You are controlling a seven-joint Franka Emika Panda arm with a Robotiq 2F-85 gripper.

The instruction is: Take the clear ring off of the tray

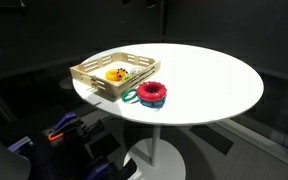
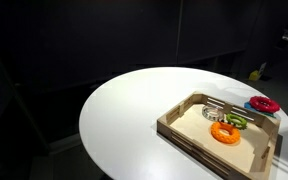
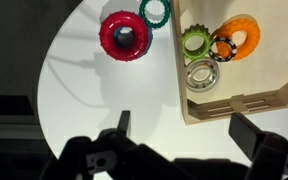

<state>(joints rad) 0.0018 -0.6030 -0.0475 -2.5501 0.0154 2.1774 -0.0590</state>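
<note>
Approach step, I'd say: the gripper [image 3: 184, 132] hangs above the white table [image 3: 74, 85] and nothing is grabbed yet. The clear ring [image 3: 201, 74] lies flat inside the tray [image 3: 224, 106], tucked near the corner closest to the gripper in the wrist view, just beside the green ring [image 3: 195, 41] and not far from the orange ring [image 3: 240, 37].

To do this well, I'd line up right over the clear ring before dropping. It sits close to two tray walls, so straddling it from outside looks tight. Putting one finger through the hole and pinching the rim on the side away from the wall seems safer to me. Go down slowly, since the thin see-through plastic could easily slide or flip. Watch the green ring too, it's near enough to get nudged.

The fingers [image 3: 122, 126] are spread wide apart, holding nothing and touching nothing. The red ring [image 3: 122, 35] and teal ring [image 3: 155, 11] lie off the tray on the table, so ignore those.
</note>
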